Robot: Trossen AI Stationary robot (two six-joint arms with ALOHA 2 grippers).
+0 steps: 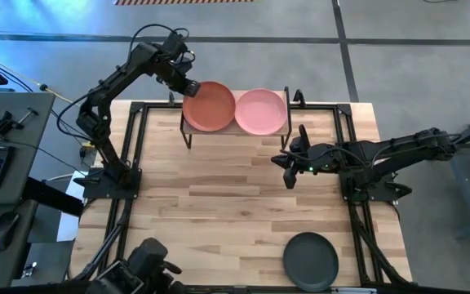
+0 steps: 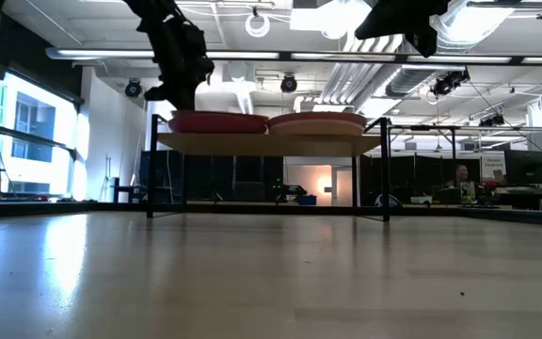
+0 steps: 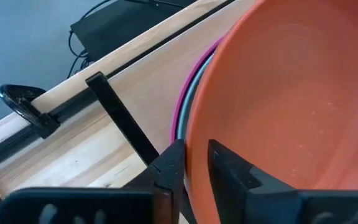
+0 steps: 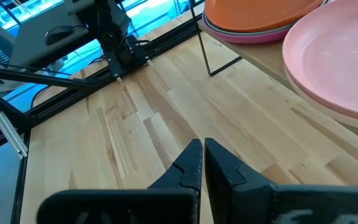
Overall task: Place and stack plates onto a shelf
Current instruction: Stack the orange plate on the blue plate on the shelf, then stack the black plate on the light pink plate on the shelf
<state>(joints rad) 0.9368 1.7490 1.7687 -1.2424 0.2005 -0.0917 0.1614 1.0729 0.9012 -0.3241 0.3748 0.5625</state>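
The shelf (image 1: 237,131) stands at the table's far edge. On its left half an orange plate (image 1: 209,106) tops a stack; pale teal (image 3: 191,93) and magenta (image 3: 180,106) rims show beneath it. A light pink plate (image 1: 260,111) lies on the right half. I cannot make out the cream plate. The black plate (image 1: 311,259) lies flat near the table's near edge, right of centre. My left gripper (image 1: 188,86) is at the orange plate's left rim, opening around it. My right gripper (image 1: 290,170) hovers shut by the shelf's right front leg, touching nothing. My left gripper is letting go of the orange plate's left rim (image 3: 194,163), one finger (image 3: 229,168) on the plate's inner face and one (image 3: 169,165) outside below the rim. It comes slanting down from the table's far left. The plate sits about level over the teal and magenta plates.
The shelf's thin black legs (image 4: 209,56) stand just ahead of my right gripper. Black frame rails (image 1: 129,139) run along the table's left, right and far sides. Bare wood (image 1: 219,212) stretches between the shelf and the black plate. A keyboard and gear sit beyond the left edge.
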